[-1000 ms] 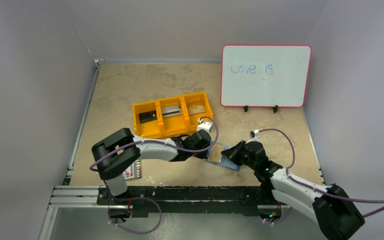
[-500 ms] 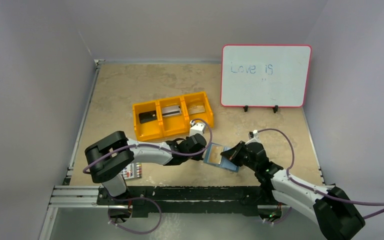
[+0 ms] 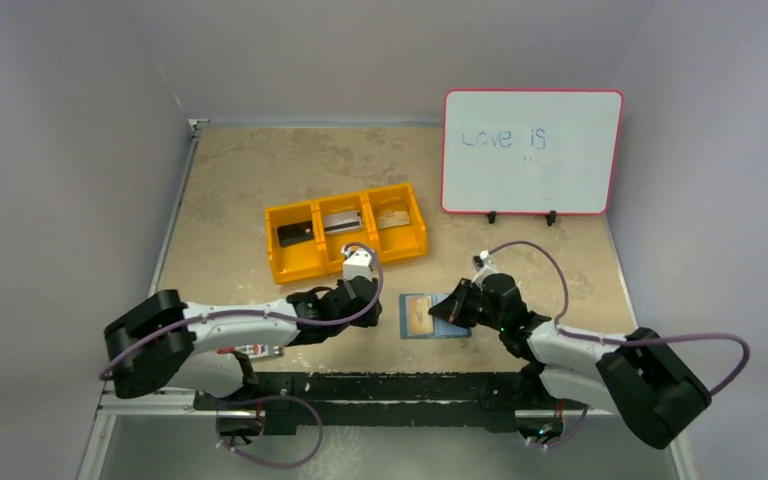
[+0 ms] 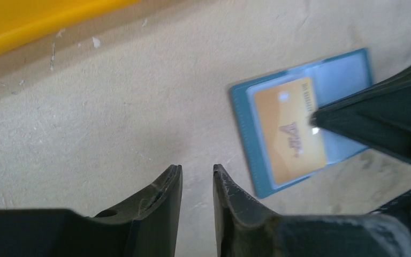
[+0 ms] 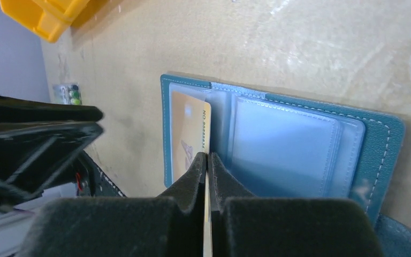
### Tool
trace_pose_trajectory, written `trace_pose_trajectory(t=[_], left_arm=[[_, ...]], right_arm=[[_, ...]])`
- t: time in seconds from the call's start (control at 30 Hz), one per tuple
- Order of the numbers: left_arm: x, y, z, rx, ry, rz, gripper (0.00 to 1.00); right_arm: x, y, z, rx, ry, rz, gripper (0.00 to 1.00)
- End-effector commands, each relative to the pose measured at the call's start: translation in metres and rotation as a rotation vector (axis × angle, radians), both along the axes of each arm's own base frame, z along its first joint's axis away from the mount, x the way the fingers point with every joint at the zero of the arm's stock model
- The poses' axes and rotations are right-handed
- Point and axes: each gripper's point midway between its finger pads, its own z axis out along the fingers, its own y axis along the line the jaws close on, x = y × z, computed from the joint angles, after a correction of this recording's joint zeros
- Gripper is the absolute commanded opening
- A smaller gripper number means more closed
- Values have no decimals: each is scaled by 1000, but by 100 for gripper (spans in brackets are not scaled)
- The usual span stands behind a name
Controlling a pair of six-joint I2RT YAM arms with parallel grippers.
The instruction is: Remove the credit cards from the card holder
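The teal card holder [image 3: 422, 322] lies open and flat on the table, its pale blue pockets [image 5: 283, 144] facing up. One tan credit card [image 4: 289, 134] sits in its left pocket. My right gripper [image 5: 207, 156] is shut, its tips pinching the right edge of that card [image 5: 184, 128]. My left gripper [image 4: 197, 170] hovers over bare table to the left of the holder [image 4: 246, 107], jaws a narrow gap apart with nothing between them. Three more credit cards, black [image 3: 295, 233], silver [image 3: 340, 221] and tan [image 3: 393, 217], lie in the orange bin.
The orange three-compartment bin [image 3: 345, 265] stands just behind the left gripper [image 3: 370, 303]. A whiteboard [image 3: 530, 152] is propped at the back right. A pack of coloured markers [image 3: 260, 349] lies near the left arm's base.
The left gripper let go of the holder, opened slightly and drew back to the left. The holder dropped from tilted to flat and shifted left, the right gripper staying on it.
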Motion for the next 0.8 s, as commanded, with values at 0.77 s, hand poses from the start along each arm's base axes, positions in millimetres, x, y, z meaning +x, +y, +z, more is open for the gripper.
trace_pose_trajectory(t=[0.77], left_arm=[[10, -86, 22, -303, -1, -98, 34]], right_arm=[[14, 26, 10, 17, -62, 131, 0]])
